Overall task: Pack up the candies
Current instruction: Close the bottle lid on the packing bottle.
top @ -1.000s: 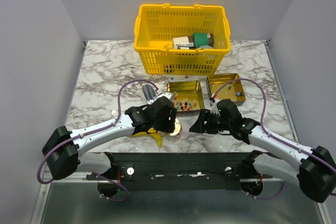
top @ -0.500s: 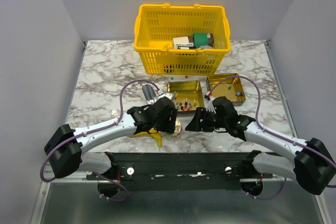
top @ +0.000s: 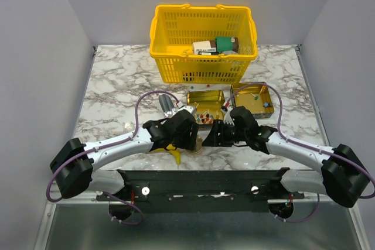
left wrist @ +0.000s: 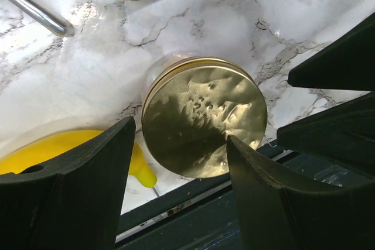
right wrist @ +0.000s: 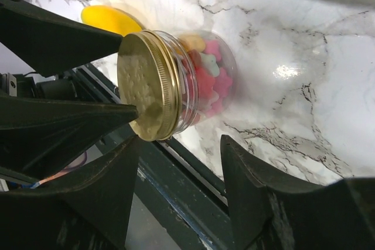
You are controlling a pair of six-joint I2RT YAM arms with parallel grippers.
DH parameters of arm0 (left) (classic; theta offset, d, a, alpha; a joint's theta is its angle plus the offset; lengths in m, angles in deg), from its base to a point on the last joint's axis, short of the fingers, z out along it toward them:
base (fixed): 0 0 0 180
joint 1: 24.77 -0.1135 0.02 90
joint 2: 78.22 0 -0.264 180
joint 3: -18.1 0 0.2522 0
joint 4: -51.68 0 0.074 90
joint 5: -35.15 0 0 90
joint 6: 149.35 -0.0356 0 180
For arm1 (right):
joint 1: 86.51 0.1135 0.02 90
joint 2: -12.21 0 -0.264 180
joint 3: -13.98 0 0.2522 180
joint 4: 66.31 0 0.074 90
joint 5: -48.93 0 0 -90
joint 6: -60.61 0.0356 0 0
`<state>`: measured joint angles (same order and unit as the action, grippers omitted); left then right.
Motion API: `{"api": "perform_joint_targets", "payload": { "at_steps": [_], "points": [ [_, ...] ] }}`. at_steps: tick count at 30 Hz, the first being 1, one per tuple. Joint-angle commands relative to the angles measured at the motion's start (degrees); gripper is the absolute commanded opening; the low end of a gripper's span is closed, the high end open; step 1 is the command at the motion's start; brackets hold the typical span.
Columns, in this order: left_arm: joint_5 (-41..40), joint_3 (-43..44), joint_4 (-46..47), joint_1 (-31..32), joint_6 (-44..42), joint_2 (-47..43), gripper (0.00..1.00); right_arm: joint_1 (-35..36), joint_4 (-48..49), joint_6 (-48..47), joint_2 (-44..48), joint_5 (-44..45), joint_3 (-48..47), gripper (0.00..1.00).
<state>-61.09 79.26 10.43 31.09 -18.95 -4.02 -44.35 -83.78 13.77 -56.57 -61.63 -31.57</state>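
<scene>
Right under my left gripper [left wrist: 179, 144] sits a small clear jar [right wrist: 205, 95] with a gold lid [left wrist: 204, 118]. My jaws straddle the lid with their tips at its rim, but I cannot tell whether they pinch or merely bracket it. My right gripper [right wrist: 181, 141] is closing its jaws and holds nothing, with the jar just ahead of their tips.

Pink and yellow candies [right wrist: 208, 74] fill the jar. I judge it light, its smooth wall slippery and perhaps breakable, so I would take it by the ribbed lid edge or low on the body.

A yellow tool lies just beside my left jaws. Beyond both jaws an open gold tin [top: 206, 100] holds loose candies [top: 204, 116]; these look tiny, hard and apt to roll, so they are poor to pinch singly. A yellow basket [top: 170, 57] stands well beyond.
</scene>
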Motion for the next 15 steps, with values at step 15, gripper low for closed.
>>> {"api": "perform_joint_targets", "payload": {
  "at_steps": [15],
  "points": [
    [1.8,0.6,2.3,0.7,-1.6,1.6,0.73,1.4,1.9,1.1,-4.6,3.9,-2.3,0.54]
  ]
}}
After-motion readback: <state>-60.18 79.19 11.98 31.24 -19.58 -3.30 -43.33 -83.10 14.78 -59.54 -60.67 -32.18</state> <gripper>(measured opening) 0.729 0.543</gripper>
